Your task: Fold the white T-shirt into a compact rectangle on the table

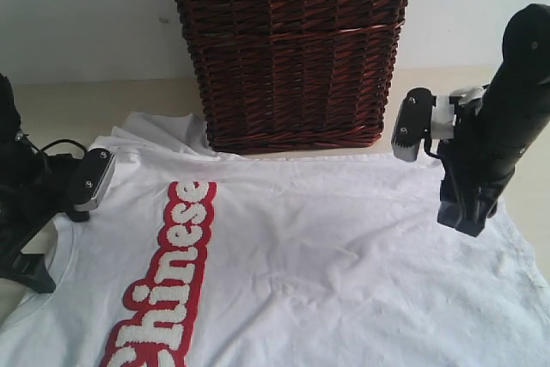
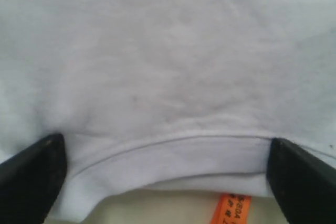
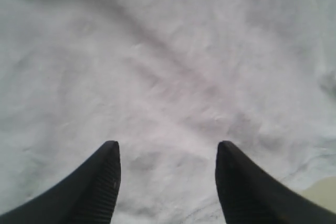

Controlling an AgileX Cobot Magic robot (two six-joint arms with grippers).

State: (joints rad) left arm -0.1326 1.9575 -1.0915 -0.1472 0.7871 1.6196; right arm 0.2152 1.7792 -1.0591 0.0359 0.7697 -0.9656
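White T-shirt (image 1: 344, 247) lies flat, unfolded; my left gripper (image 2: 165, 141) gapes astride the collar (image 2: 173, 156); right gripper (image 3: 167, 148) parted, empty over cloth; next I'd pinch both edges.

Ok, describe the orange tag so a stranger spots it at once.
Start at the wicker basket; the white shirt lies spread before it. Follow the shirt to its collar, which the open left tool straddles. The tag shows at the collar's edge, the only orange thing there.
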